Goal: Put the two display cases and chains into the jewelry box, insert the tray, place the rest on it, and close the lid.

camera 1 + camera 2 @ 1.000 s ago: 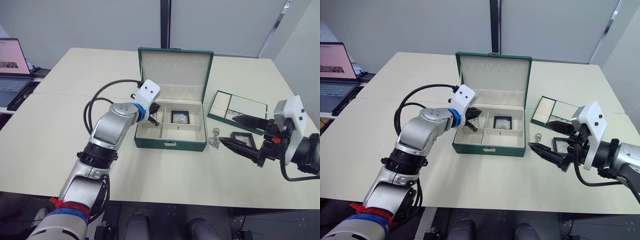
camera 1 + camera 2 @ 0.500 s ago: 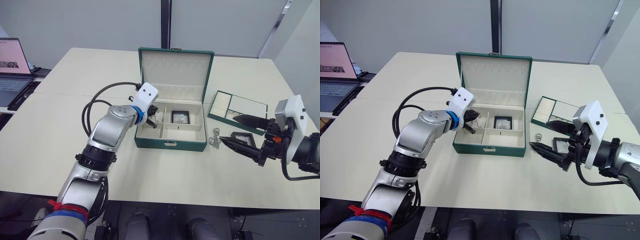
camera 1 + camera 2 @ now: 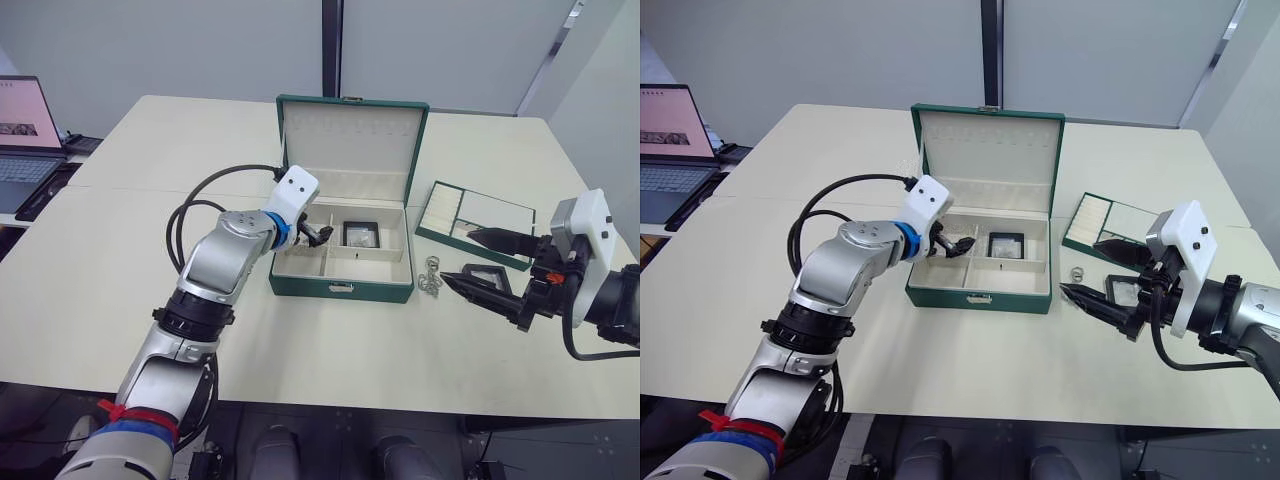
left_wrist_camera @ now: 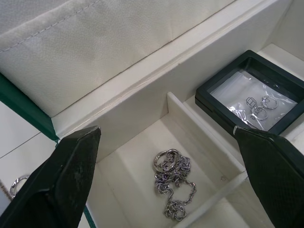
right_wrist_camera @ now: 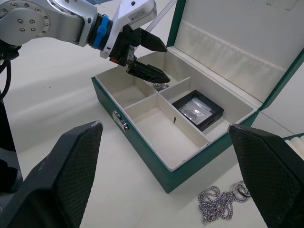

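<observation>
Roughly midway, judging by layout. Jewelry box [image 3: 342,262] sits open at surface centre, lid [image 3: 351,135] upright at 12 o'clock. Already inside: one display case [image 3: 360,234] in a rear compartment, one chain bunch [image 4: 172,183] in the neighbouring rear cell. Left fingers [image 3: 322,233] hover spread and empty over that cell. Still outside at 3 o'clock of the box: second chain [image 3: 431,277], second display case [image 3: 487,277], tray [image 3: 474,223]. Right fingers [image 3: 478,265] gape wide, empty, just beside that case. Tray insertion, remaining pieces and lid closing not yet done. Left wrist view reveals the boxed chain's rings and links; right wrist view reveals the outside chain [image 5: 221,202] lying near the box's corner.
</observation>
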